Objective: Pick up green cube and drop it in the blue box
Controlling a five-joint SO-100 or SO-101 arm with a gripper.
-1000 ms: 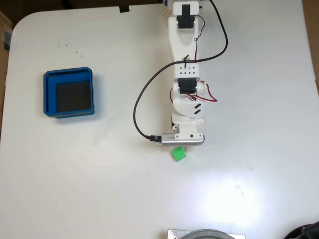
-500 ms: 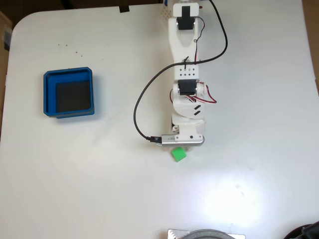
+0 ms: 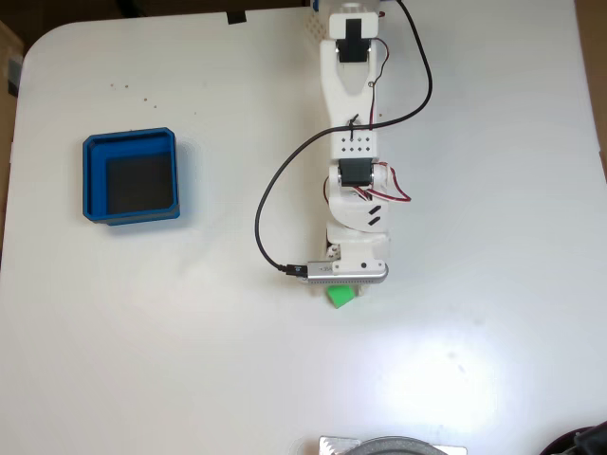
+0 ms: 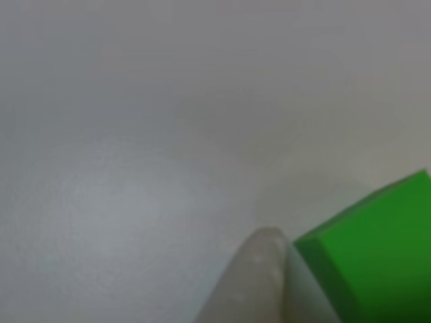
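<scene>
Here we look down on a big white desk (image 3: 190,360) with round corners. A white robot arm (image 3: 353,142) with black motors reaches down the picture from the top edge. A black cable (image 3: 270,194) loops from the arm to a small silver camera block (image 3: 337,271) at its end.

The small bright green cube (image 3: 340,296) sits on the desk right under that silver block, and the block hides its top edge. In the other view we see the cube (image 4: 377,256) very big and blurry at the bottom right. One pale grey finger (image 4: 252,286) pokes up from the bottom edge, just beside the cube's left side. We cannot tell if it touches.

The jaws are about half open, though we see only that one finger.

The square bright blue box (image 3: 91,180) with thick walls and a dark floor rests far off on the left side of the desk in the fixed view, well apart from the cube.
</scene>
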